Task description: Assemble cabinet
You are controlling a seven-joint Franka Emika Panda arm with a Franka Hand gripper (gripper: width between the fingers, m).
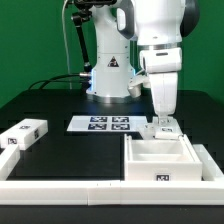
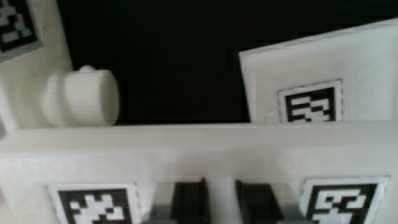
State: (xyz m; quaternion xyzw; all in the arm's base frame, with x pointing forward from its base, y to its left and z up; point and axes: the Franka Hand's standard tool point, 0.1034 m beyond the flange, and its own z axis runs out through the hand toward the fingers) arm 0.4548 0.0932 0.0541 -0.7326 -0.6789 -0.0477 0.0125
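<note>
The cabinet's big white open shell [image 1: 160,160] lies at the front on the exterior view's right, with a tag on its front wall. My gripper [image 1: 164,122] stands straight down at the shell's far edge, on a small white tagged cabinet part [image 1: 166,131]. In the wrist view my gripper [image 2: 222,203] has its two dark fingers [image 2: 187,203] close together with a thin light strip of that white part [image 2: 214,155] between them; a tag sits on each side. Beyond it are a round white knob [image 2: 80,95] and a tagged white panel [image 2: 311,95].
A white tagged block [image 1: 22,135] lies at the exterior view's left. The marker board [image 1: 103,124] lies flat before the robot base [image 1: 108,75]. Long white rails [image 1: 60,190] run along the front and the right edge [image 1: 210,165]. The table [image 1: 70,155] is black.
</note>
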